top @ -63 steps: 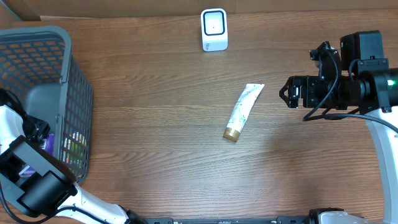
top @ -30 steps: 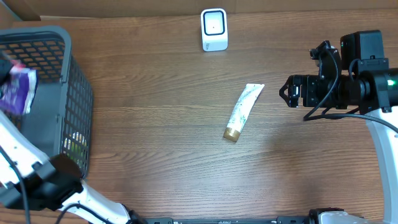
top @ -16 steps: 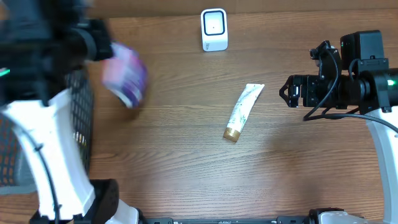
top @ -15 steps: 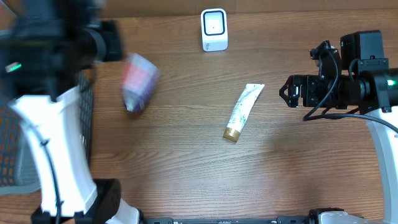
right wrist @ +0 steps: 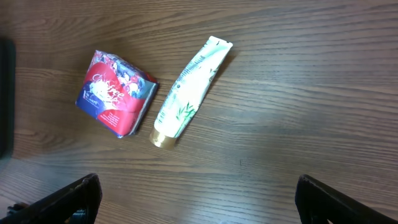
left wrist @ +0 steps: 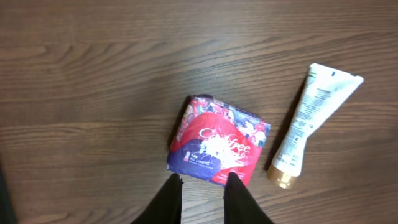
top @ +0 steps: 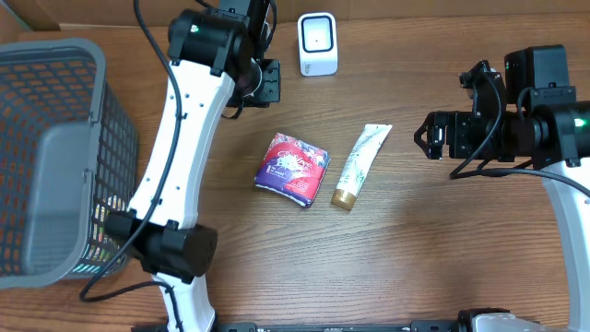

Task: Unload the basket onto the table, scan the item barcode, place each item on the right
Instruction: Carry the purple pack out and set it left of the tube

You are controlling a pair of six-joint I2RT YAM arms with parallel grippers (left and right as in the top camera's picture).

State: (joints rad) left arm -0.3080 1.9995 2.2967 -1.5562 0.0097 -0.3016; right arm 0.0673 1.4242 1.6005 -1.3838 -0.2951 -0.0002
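Left arm (top: 180,138) stretched forward, jaws slightly parted, empty, near red packet (top: 292,169), right arm (top: 516,129) off aside, jaws spread wide.

The packet (top: 292,168) and the tube (top: 361,166) are lying just beside each other near the middle of the table (top: 415,258), leaving only a thin gap between them. The scanner (top: 318,43) is standing at the far edge, well apart from both, with bare wood showing in between. The left arm (top: 180,138) is stretching from the near edge to the far edge, blocking the way toward the basket (top: 115,157) at the left edge. Wood is lying bare along the near edge and right of the tube.
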